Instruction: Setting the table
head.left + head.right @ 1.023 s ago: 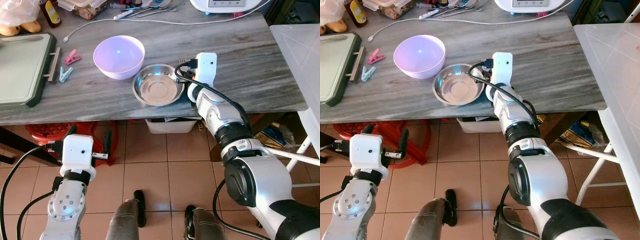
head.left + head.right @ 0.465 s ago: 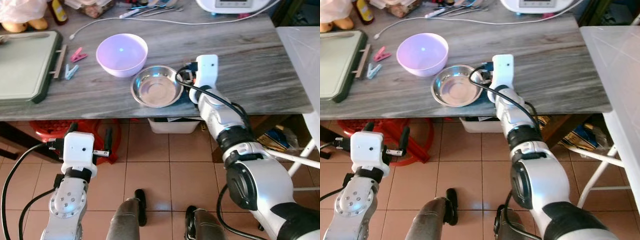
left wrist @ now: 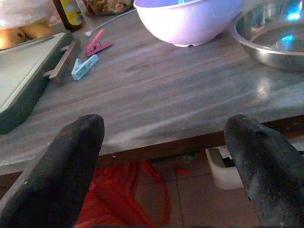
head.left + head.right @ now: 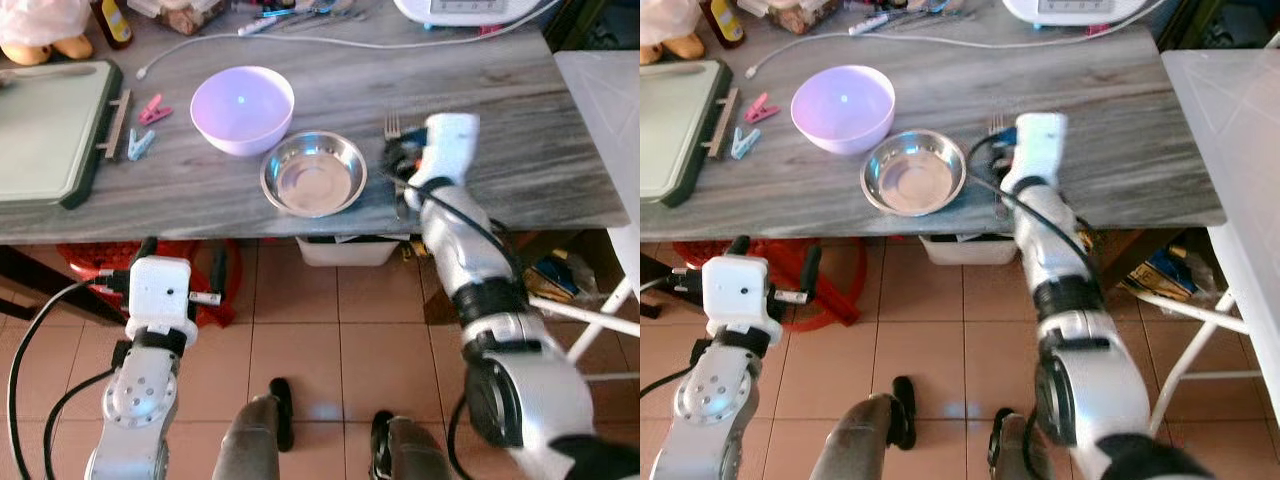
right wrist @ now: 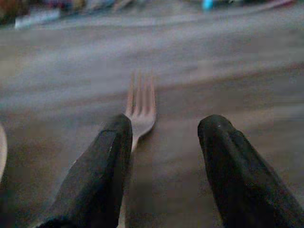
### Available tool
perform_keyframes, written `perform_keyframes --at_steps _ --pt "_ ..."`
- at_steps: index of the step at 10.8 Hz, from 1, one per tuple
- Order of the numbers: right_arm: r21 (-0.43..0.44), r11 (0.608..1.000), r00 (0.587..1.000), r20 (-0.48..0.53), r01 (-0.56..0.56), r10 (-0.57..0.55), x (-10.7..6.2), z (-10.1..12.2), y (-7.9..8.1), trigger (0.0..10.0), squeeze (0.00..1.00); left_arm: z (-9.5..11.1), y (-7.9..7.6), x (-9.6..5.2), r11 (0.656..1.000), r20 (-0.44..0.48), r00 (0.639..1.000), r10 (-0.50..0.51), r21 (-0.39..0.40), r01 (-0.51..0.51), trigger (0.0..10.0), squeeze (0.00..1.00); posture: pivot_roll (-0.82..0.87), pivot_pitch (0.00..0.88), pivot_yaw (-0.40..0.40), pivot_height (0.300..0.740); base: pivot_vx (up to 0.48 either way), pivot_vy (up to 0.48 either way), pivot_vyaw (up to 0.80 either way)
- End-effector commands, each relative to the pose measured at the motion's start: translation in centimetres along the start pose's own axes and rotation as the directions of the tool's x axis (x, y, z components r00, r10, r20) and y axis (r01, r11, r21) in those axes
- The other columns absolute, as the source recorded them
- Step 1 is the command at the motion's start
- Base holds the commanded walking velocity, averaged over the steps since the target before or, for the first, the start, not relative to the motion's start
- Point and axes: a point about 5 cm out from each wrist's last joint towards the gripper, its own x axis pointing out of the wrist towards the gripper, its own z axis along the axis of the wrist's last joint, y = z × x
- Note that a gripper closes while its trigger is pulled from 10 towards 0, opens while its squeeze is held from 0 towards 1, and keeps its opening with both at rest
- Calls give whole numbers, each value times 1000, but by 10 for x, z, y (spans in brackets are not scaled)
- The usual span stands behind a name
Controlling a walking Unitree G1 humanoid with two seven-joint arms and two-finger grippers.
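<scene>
- Right gripper [image 5: 161,142] hovers low over the grey marble-patterned table [image 4: 520,110], fingers spread with nothing between them; the fork [image 5: 140,108] lies flat on the top just ahead of the tips, closer to one finger, tines pointing away.
- To this claw's left sits the steel bowl [image 4: 313,173] near the table's front edge, and just beyond that the lilac bowl [image 4: 242,107], the two almost touching.
- Further left of the claw lie a pink clothespin [image 4: 153,109] and a blue clothespin [image 4: 141,145], then a green cutting board [image 4: 45,130] with its handle toward them.
- Beyond the claw, at the far edge, a white cable [image 4: 300,40] runs across the top beside a white appliance [image 4: 470,10] and some loose utensils.
- Left gripper [image 3: 166,156] hangs just off the front edge of the table, fingers wide apart and holding nothing, over a terracotta tiled floor [image 4: 300,330].
- A red basket [image 4: 95,262] and a white tub [image 4: 345,250] stand under the table; a white folding table [image 4: 610,130] is to the claw's right.
- Compared with a second ago, the right arm has swung to the right: it was tight against the steel bowl's rim, and now stands clear of it with the fork's tines uncovered. The bowls have not moved.
</scene>
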Motion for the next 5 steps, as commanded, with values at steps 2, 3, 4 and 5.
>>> perform_keyframes --at_steps 2,3,4,5 --pt "23 1000 994 107 -9 6 -7 9 -1 10000 0 -8 0 -4 1000 -25 1000 8 -4 -8 10000 0 109 197 46 740 0 0 0" --pt "7 1000 992 127 -7 6 -12 10 -3 10000 0 -11 -1 -5 1000 -30 999 14 -5 -14 10000 0 105 185 40 740 0 0 0" --pt "-34 999 992 118 35 -31 -14 8 -10 10000 0 -11 -2 -4 1000 -28 999 16 -6 -16 10000 0 104 183 34 740 0 0 0" --pt "-82 989 991 59 126 -121 -19 -3 -24 10000 0 -10 -2 -2 1000 -20 1000 22 -10 -22 10000 0 101 189 30 740 0 0 0"
